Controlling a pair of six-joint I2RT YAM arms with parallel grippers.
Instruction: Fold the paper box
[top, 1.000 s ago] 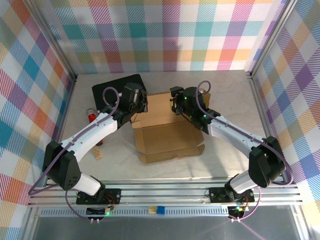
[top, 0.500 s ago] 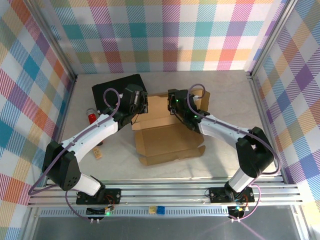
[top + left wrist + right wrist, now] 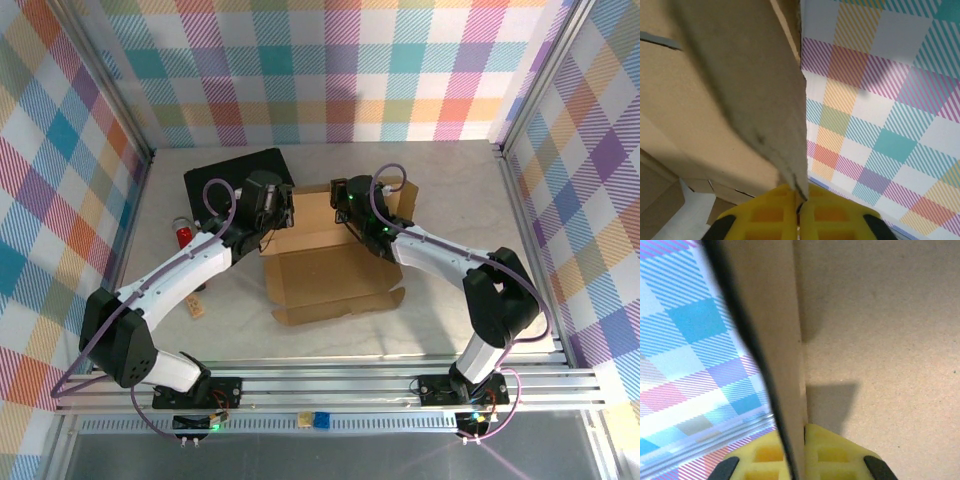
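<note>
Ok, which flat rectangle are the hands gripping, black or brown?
The brown one, the paper box at mid-table: left hand and right hand each pinch an edge of its back panel. The black case sits far-left, ungripped.

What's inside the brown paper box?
The paper box has an open tray that looks bare, just brown cardboard. Its far panel, pinched by the left tool and right tool, covers whatever lies under it.

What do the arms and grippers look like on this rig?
The left arm and right arm have white shells, black joints and bases, and a purple cable looping along each. The left gripper and right gripper have yellow moulded jaws with square recesses.
</note>
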